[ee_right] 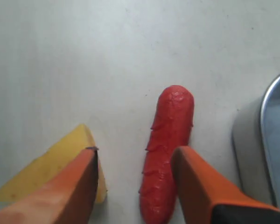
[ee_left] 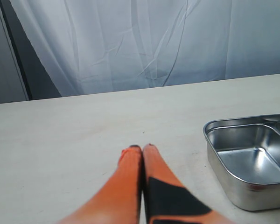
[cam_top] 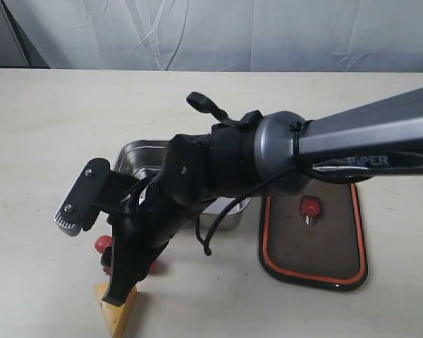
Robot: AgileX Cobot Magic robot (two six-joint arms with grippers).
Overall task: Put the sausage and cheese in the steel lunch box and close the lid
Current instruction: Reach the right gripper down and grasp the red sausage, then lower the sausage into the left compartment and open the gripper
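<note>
The red ribbed sausage (ee_right: 170, 140) lies flat on the table between the fingers of my open right gripper (ee_right: 135, 156), close against one finger (ee_right: 196, 182). The other finger (ee_right: 70, 186) overlaps the yellow cheese (ee_right: 60, 163) wedge. From outside, the right gripper (cam_top: 123, 278) reaches down across the middle over the sausage (cam_top: 101, 243) and the cheese (cam_top: 121, 313). The steel lunch box (cam_top: 137, 156) stands behind it, partly hidden by the arm, and looks empty in the left wrist view (ee_left: 252, 158). The lid (cam_top: 314, 243) lies orange seal up, right of the box. My left gripper (ee_left: 142, 148) is shut on nothing.
The box rim (ee_right: 273, 135) is a short way beside the sausage. A white curtain (cam_top: 218, 32) hangs behind the table. The right arm (cam_top: 352, 151) spans the scene above the box and lid. The left arm is outside the exterior view.
</note>
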